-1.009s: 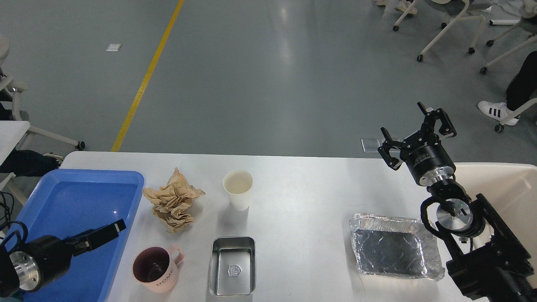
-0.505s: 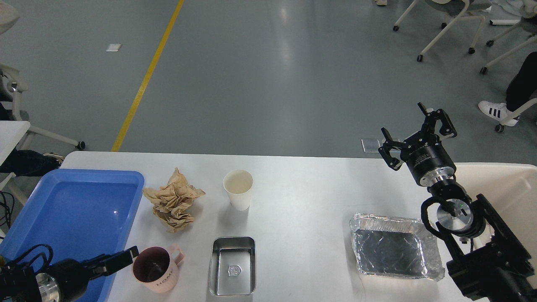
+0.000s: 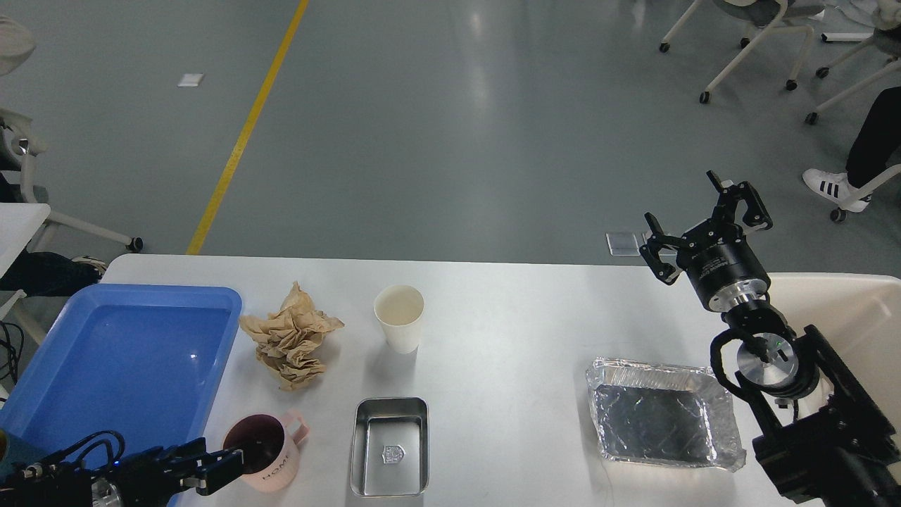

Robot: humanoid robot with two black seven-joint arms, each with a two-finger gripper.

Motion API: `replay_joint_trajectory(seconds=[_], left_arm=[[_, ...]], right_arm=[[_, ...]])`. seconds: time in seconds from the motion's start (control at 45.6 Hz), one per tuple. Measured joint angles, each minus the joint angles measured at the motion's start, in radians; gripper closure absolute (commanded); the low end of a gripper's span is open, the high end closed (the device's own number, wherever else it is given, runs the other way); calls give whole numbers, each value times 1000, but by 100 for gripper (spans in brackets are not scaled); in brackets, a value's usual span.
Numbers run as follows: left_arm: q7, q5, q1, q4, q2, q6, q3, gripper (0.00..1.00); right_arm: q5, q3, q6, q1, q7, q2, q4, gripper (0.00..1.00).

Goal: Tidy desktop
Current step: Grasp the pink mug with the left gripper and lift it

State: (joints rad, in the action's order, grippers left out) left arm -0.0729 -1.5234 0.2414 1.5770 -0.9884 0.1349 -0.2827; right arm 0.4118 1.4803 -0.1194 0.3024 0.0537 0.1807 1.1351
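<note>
1. Two grippers are in our view. Our left gripper (image 3: 224,470) sits low at the near-left edge, its dark fingers right at the rim of the pink mug (image 3: 264,452); we cannot tell whether they are spread or closed, or whether they touch the mug.
2. Our right gripper (image 3: 704,222) is raised past the far right edge of the desktop (image 3: 507,331), fingers spread wide and holding nothing.
3. The desktop fills the lower half of our view, white with rounded corners, carrying every item below.
4. A blue plastic tray (image 3: 120,352) lies at its left end, a cream bin (image 3: 852,317) at its right.
5. Crumpled brown paper (image 3: 290,336) lies just beside the tray, with an upright white paper cup (image 3: 399,317) near it.
6. A rectangular steel container (image 3: 391,446) sits at the near edge, right of the mug.
7. A foil tray (image 3: 662,413) lies toward the right, beside our right arm.
</note>
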Motion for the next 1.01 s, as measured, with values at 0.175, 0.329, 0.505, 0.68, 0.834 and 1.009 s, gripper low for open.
replay_joint_trajectory(seconds=[0.175,0.329,0.505,0.68,0.834,1.009], left_arm=[[-37,0,-6,-14,49,1,1,79],[-46,6,-8,-29,64,-1,3,98],[-34,17,-8,-32,68,-4,4,100],[-12,18,-7,-15,41,-11,2,100],[14,21,11,40,-37,-66,-17,100],[45,86,67,102,-153,-143,-73,100]], right_arm=[[-1,1,0,0,0,0,1,0],[-1,1,0,-1,1,0,1,0],[-1,1,0,-1,1,-5,2,0],[-1,0,-1,0,2,-6,2,0],[-1,0,-1,2,2,-7,2,0],[-1,0,-1,12,2,-7,2,0]])
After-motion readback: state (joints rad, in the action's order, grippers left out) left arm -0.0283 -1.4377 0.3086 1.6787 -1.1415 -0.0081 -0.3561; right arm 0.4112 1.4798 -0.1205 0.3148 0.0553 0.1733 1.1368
